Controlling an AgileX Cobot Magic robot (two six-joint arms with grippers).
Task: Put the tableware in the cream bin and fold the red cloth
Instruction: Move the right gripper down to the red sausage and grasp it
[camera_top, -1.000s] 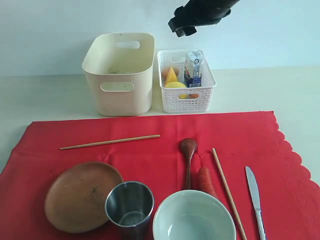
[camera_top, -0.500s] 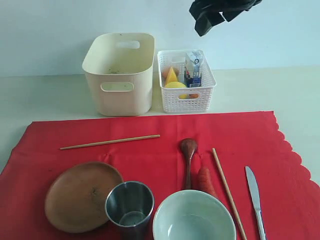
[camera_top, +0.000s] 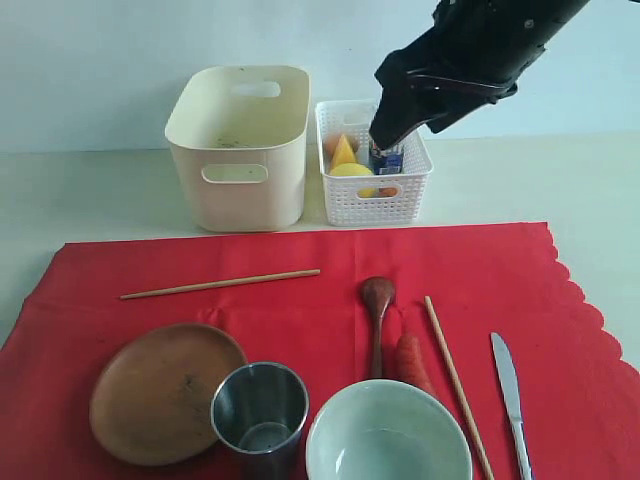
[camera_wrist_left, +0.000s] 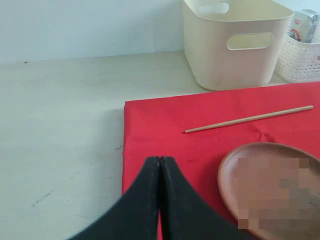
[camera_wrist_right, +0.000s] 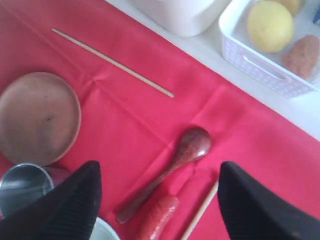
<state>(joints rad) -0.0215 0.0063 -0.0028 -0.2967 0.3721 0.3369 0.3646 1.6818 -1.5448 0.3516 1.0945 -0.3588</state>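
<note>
The job is at its first part: getting the tableware off the red cloth (camera_top: 480, 260) and into the cream bin (camera_top: 240, 150). The plate (camera_top: 165, 392), cup (camera_top: 259, 410), bowl (camera_top: 388, 440), spoon (camera_top: 378, 318), chopsticks (camera_top: 220, 284) and knife (camera_top: 510, 390) all lie on the cloth. The bin stands on the desk (camera_top: 100, 190) just past the cloth's far edge.

The right end effector (camera_wrist_right: 159, 200) hangs high above the cloth, fingers wide apart, with nothing in them. The spoon lies on the cloth right under the gap, so I think it is the first pick. Next the end effector must come down, put a finger on each side of the thin handle and squeeze — without grabbing the orange thing (camera_top: 410, 362) beside the handle.

The left end effector (camera_wrist_left: 160, 167) is pressed together and empty, above a side edge of the cloth.
</note>
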